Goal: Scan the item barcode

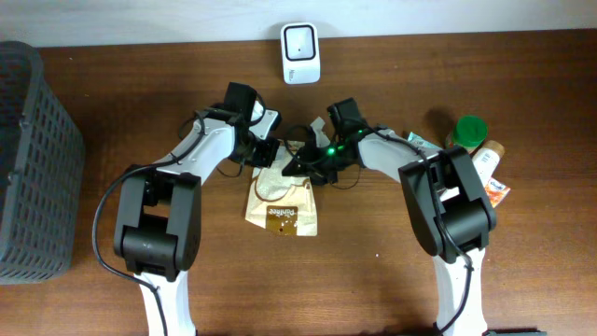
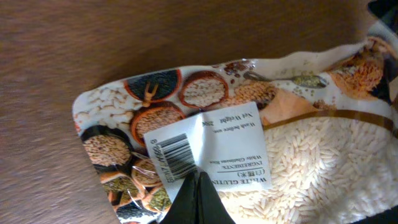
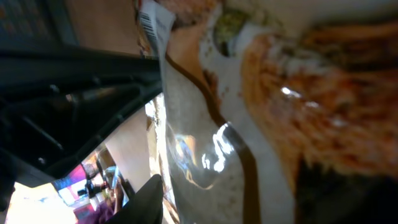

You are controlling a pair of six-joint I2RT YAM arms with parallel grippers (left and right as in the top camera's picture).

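Note:
The item is a plastic bag of rice (image 1: 283,203) printed with grain pictures, lying at the table's centre with its far end lifted between both arms. Its white label (image 2: 230,146) carries the barcode (image 2: 171,155), which faces the left wrist camera. My left gripper (image 2: 198,177) is shut, its tips resting on the label beside the barcode. My right gripper (image 1: 302,166) is part open at the bag's upper end. The bag (image 3: 249,93) fills the right wrist view, hiding one finger; the other finger (image 3: 148,199) lies against it. A white scanner (image 1: 300,52) stands at the table's back edge.
A dark grey basket (image 1: 33,159) occupies the left side. On the right stand a green-lidded jar (image 1: 469,129), a bottle (image 1: 487,157) and some packets (image 1: 497,193). Cables loop around both wrists near the bag.

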